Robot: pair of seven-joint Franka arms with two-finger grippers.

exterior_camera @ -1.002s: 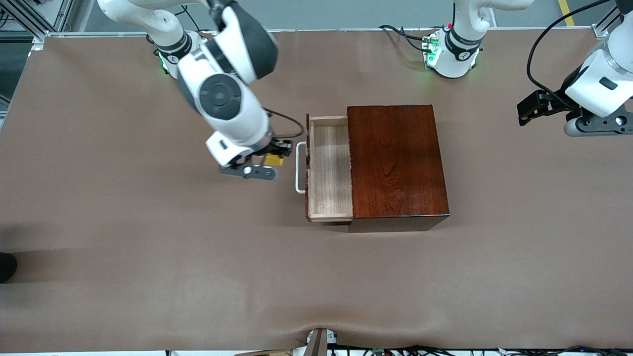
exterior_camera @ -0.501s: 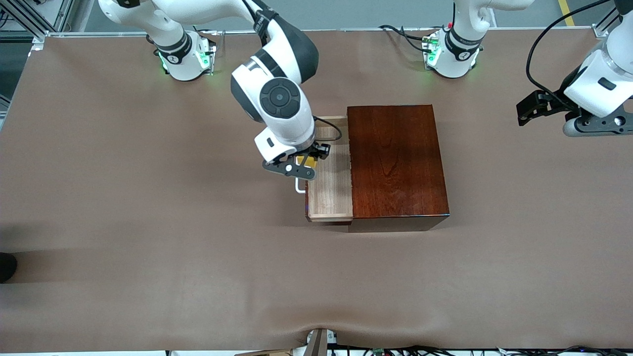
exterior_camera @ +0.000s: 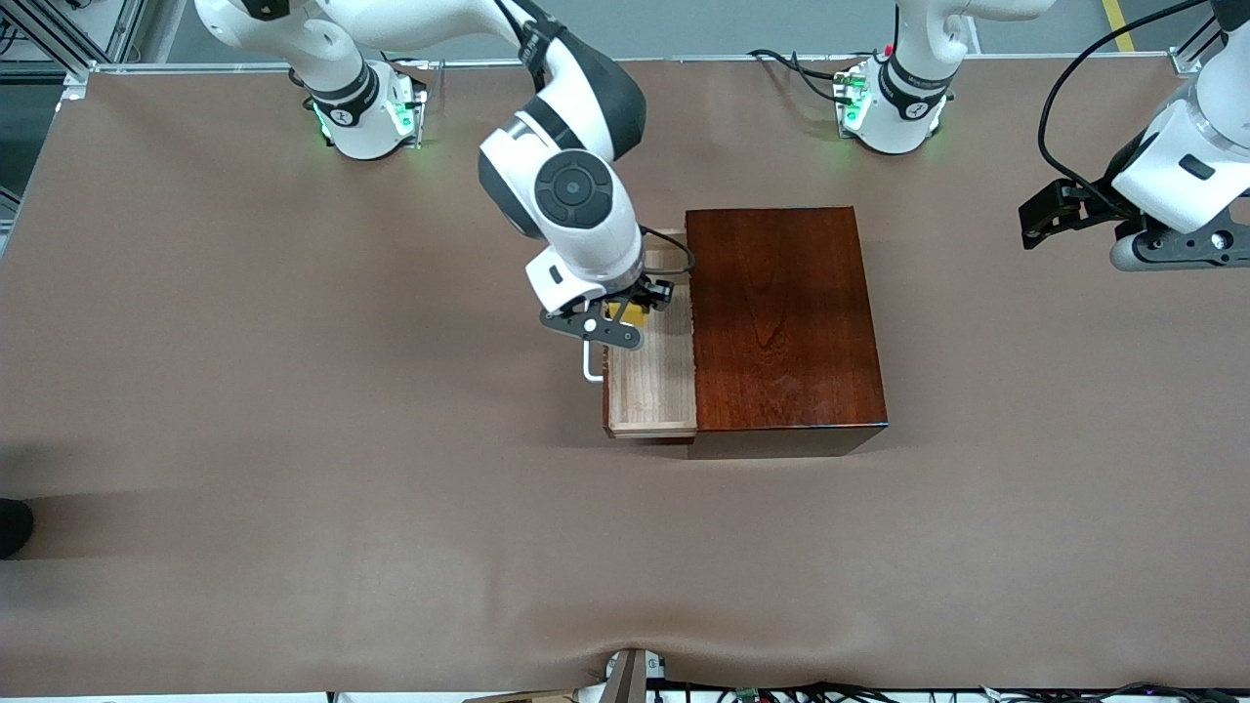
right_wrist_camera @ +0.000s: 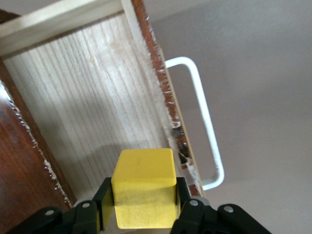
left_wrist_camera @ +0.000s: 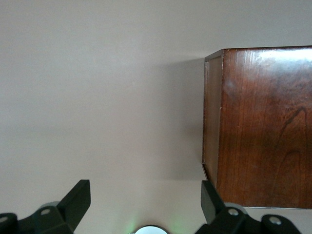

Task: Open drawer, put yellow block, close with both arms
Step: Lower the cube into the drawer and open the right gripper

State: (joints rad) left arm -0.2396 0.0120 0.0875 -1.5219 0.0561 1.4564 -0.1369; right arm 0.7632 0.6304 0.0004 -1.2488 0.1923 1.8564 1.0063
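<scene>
The pale-wood drawer (exterior_camera: 652,376) is already pulled open; the small yellow cube (right_wrist_camera: 144,187) is clamped in the right gripper (right_wrist_camera: 142,201) above it, unreleased. The left gripper (left_wrist_camera: 144,207), spread wide, waits near the counter's (exterior_camera: 293,439) end. Closing remains.

We see a brown-covered bench (exterior_camera: 293,488), cables (exterior_camera: 781,691) along its lower edge, grey floor past its top edge.

Bare drawer (exterior_camera: 652,381) floor under yellow block (right_wrist_camera: 144,187)

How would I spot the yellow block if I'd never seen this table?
Find the dark-red wooden box mid-table; its pale drawer is pulled out. Above the drawer, the right end effector grips the yellow block, the only bright thing there.
</scene>
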